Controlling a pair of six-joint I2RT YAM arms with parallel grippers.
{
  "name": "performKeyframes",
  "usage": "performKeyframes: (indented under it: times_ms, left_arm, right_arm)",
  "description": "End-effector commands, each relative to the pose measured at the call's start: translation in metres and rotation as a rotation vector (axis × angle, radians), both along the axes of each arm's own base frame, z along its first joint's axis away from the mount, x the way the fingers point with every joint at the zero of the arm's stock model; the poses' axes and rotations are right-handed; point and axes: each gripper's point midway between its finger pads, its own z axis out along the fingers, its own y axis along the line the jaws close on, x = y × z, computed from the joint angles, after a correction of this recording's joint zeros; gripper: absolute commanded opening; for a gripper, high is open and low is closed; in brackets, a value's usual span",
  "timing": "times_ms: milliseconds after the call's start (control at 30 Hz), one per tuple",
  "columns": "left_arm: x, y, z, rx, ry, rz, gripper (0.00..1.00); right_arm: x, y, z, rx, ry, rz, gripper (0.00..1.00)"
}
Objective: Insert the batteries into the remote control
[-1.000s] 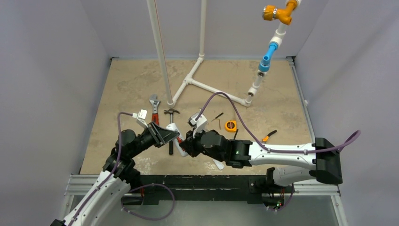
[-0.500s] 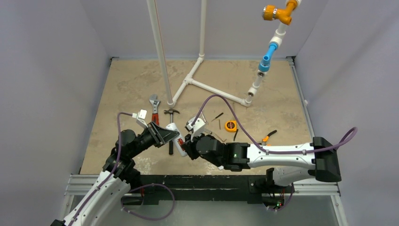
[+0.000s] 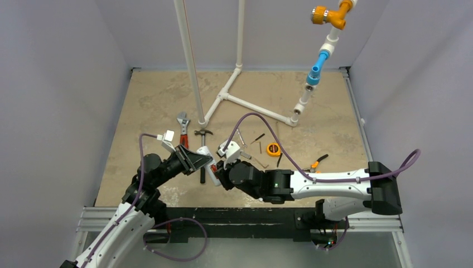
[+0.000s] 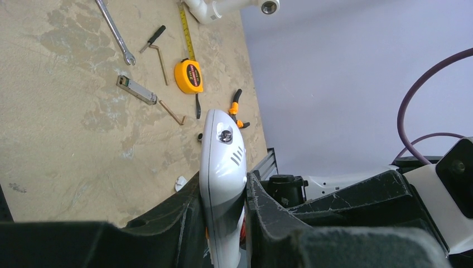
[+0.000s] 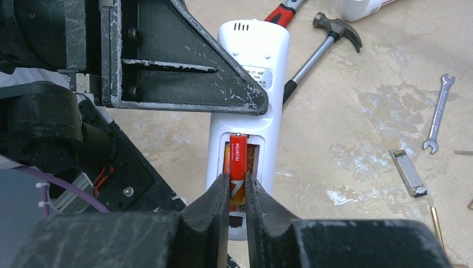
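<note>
My left gripper (image 4: 223, 184) is shut on the white remote control (image 4: 222, 162), holding it by its front and back faces above the table with the back recess exposed. From the right wrist, the remote control (image 5: 254, 61) shows its open recess, with the left gripper's finger (image 5: 184, 67) across its upper part. My right gripper (image 5: 237, 187) is shut on an orange-red battery (image 5: 237, 156), which lies lengthwise over the recess. A second orange battery (image 5: 226, 159) shows in the recess just left of it. From above, both grippers meet at the remote control (image 3: 207, 162).
On the table behind lie a hammer (image 3: 203, 134), a red-handled wrench (image 3: 182, 125), an orange tape measure (image 3: 273, 149), pliers (image 3: 319, 162) and a spanner (image 5: 438, 114). A white pipe frame (image 3: 245, 103) stands further back. A small white piece (image 4: 180, 182) lies below the remote.
My right arm has turned slightly, still at the remote with the battery. The left arm and the remote have stayed still.
</note>
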Motion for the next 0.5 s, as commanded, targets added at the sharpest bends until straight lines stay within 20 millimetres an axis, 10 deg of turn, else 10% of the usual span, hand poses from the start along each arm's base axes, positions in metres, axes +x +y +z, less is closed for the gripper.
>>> performKeyframes:
  times_ms: [0, 33, 467]
  left_arm:
    - [-0.001, -0.0028, 0.0248, -0.067, -0.064, -0.015, 0.0]
    - [-0.001, -0.0029, 0.0244, -0.066, -0.065, -0.016, 0.0]
    - [-0.0006, -0.0034, 0.0235, -0.074, -0.062, -0.017, 0.0]
  right_arm:
    - [0.0026, 0.0044, 0.0154, 0.01, -0.033, -0.018, 0.13]
    - [0.0025, 0.0042, 0.0156, 0.01, -0.034, -0.019, 0.24]
    - [0.0014, 0.0031, 0.02, -0.003, -0.056, -0.018, 0.17]
